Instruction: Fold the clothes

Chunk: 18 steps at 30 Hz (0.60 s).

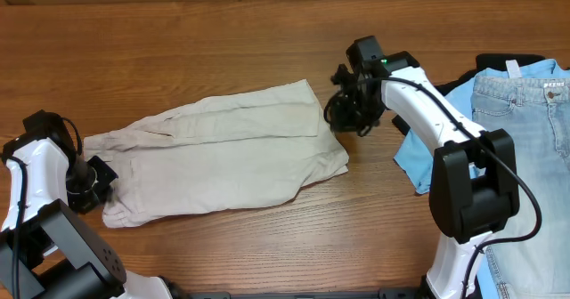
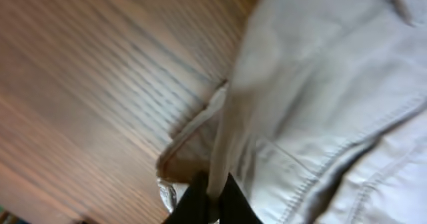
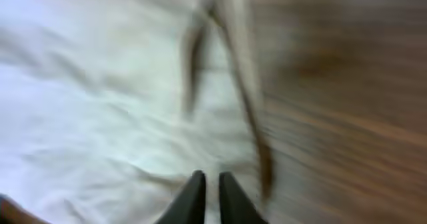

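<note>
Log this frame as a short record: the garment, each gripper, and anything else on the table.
garment: shorts, khaki, lying flat on the table
left gripper: pinching a fold at the shorts' left edge
right gripper: at the shorts' right edge; view blurred, grip unclear
aside: jeans lying over a blue shirt, far right, apart from the shorts
</note>
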### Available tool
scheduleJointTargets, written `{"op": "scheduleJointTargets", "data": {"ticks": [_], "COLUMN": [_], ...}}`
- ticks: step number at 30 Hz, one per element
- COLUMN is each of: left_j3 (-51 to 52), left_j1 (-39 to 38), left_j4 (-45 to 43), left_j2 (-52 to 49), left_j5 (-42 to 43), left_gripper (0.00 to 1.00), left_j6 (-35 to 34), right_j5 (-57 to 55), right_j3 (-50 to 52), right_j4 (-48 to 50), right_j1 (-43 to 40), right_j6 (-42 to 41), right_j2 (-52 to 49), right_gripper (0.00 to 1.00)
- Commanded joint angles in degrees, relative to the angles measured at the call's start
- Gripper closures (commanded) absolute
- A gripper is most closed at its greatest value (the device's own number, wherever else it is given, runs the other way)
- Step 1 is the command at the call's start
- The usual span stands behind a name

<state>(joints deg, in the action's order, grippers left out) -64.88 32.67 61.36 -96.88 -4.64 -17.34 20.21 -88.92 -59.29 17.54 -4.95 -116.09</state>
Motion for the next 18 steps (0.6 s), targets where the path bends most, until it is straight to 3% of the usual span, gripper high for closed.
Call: {"op": "scheduleJointTargets", "data": {"ticks": [1,11,15,18], "left_j3": [-2.91,-11.45,-11.56,-11.56], "left_j1": [-0.02,-0.22,-0.22,-0.22], "left_j4": [0.48,5.77,6.23,6.32], "left_j2": [-0.50,-0.50,-0.50,-0.50], "left_j5": [7.43,18.05,17.11,16.44], "left_gripper": [0.96,0.96,0.81,0.64], "left_j6": [4.94,10.99,10.97,10.95], "right_j5": [6.47,10.12,5.75,-1.05], "right_j3": [-1.05,-1.05,-1.05,-1.05], "right_j4": [2.54,4.74,11.93,25.05], "right_j1": [1.64,8.50,10.75,10.23], "right_j6": [-6.60,-16.85,-23.23,-23.74], "right_j2": [-0.07,-7.37,-8.15,-8.15], "right_gripper": [0.96,0.96,0.96,0.96]}}
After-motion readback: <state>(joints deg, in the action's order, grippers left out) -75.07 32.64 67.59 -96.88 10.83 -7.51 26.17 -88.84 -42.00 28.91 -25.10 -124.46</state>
